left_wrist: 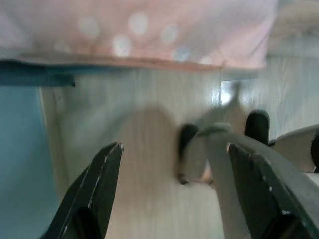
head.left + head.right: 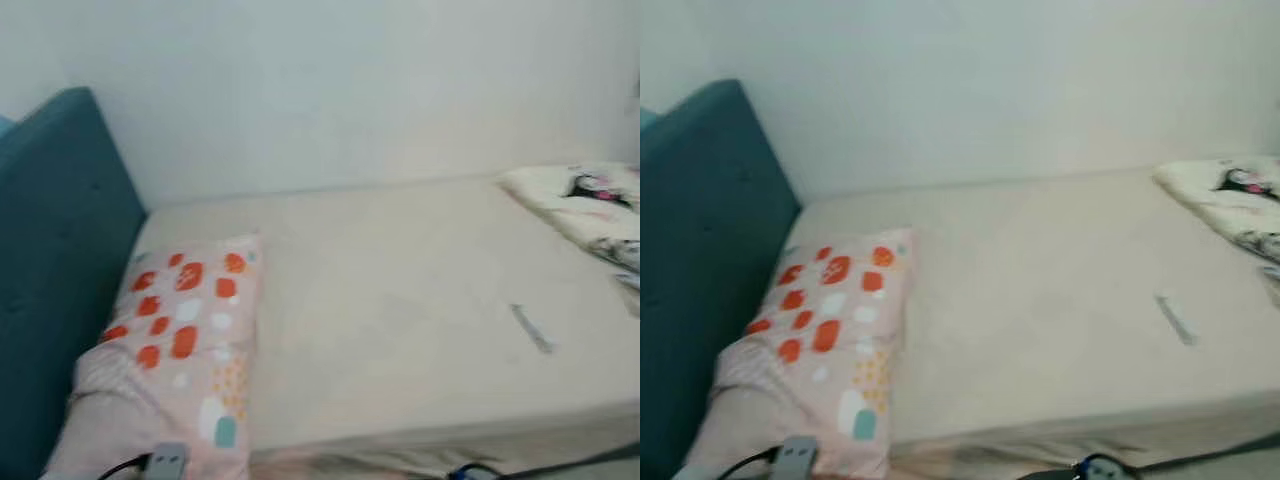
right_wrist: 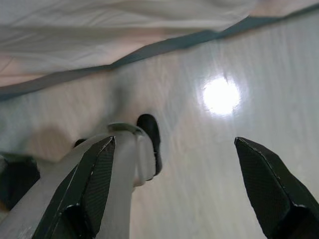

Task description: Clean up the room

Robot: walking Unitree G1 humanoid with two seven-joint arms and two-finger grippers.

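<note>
Both my pincers hang well above the floor, left pincer [image 1: 169, 199] and right pincer [image 3: 174, 189] with fingers apart, empty. The small grey stick [image 2: 531, 328] lies on the bed [image 2: 400, 300], up ahead, nearer my right arm, slanting away.

Both arms hang well above the floor. Left gripper [image 1: 174, 194] fingers spread wide, nothing between, pointing down. Right gripper [image 3: 174, 189] same: fingers apart, empty, pointing down. Robot's legs visible below both wrists.

Teal headboard [image 2: 55, 250], white wall [image 2: 350, 90].
</note>
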